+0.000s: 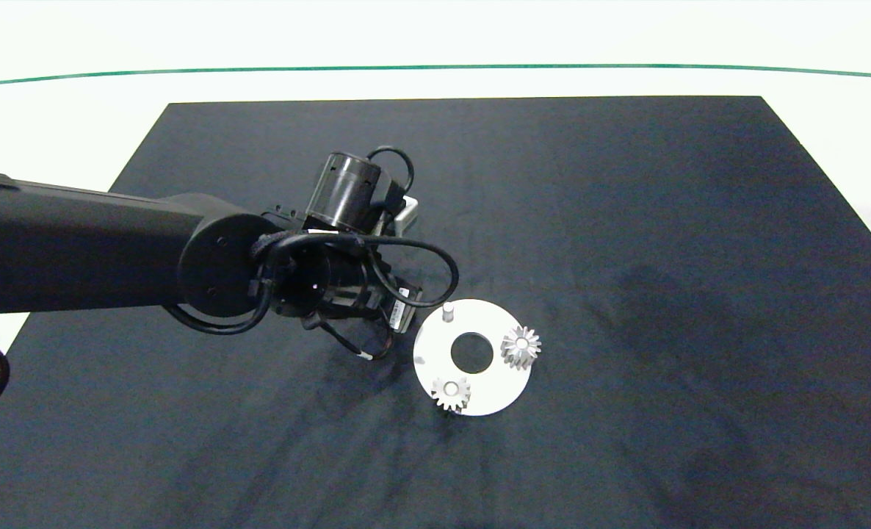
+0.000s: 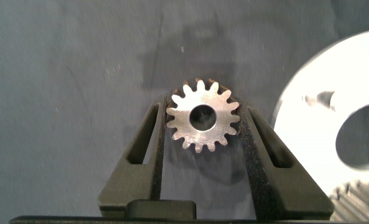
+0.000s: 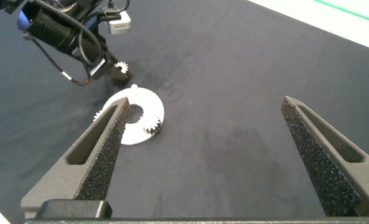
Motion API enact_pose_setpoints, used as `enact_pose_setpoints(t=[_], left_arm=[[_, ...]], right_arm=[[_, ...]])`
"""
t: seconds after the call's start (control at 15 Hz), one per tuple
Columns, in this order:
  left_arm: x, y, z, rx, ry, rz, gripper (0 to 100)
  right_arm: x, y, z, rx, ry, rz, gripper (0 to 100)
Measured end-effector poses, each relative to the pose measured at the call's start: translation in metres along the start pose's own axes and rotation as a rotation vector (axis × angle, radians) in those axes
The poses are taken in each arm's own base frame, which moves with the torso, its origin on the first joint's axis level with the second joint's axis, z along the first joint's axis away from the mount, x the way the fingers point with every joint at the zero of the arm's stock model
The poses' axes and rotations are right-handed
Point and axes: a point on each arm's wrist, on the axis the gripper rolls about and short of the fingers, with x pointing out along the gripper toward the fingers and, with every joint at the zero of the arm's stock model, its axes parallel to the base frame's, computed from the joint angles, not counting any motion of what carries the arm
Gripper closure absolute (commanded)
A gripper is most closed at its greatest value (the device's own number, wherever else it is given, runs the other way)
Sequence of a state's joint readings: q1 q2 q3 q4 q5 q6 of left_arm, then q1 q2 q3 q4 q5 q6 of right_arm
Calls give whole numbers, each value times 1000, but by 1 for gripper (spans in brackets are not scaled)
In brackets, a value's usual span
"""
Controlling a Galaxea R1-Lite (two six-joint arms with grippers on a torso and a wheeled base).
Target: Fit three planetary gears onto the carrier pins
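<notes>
Left wrist view shows the left gripper (image 2: 203, 124) pinching the third gear (image 2: 203, 117) beside the disc (image 2: 308, 93); the right gripper (image 3: 215, 155) hangs spread.

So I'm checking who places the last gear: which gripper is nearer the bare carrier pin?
Left. The left gripper, shut on the third gear, sits beside the bare carrier pin; the right gripper hangs open, far off.

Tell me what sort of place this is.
Probably a lab test bench: a black cloth mat on a white table marked with a green line, bearing a flat white round disc with two gears on it.
</notes>
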State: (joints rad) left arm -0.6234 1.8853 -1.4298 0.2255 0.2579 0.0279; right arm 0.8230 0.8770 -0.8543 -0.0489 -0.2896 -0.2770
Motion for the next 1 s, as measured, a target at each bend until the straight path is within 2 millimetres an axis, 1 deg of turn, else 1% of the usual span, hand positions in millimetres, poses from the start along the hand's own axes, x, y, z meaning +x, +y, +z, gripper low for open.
enact_pose_setpoints(t=[0.33,0.53,0.8,1.0], left_arm=[[-8,3,0,2,-10,0,77],[-27,2,7,24,-59,-9,78],[-48,-11,6,86,-91,-50,78],[-55,-23,10,118,-117,-81,78]], right_arm=[[0,0,0,1,-3,0,0],[0,0,1,1,-5,-2,0],[0,-1,1,2,-6,-5,0],[0,-1,1,2,-6,-7,0]])
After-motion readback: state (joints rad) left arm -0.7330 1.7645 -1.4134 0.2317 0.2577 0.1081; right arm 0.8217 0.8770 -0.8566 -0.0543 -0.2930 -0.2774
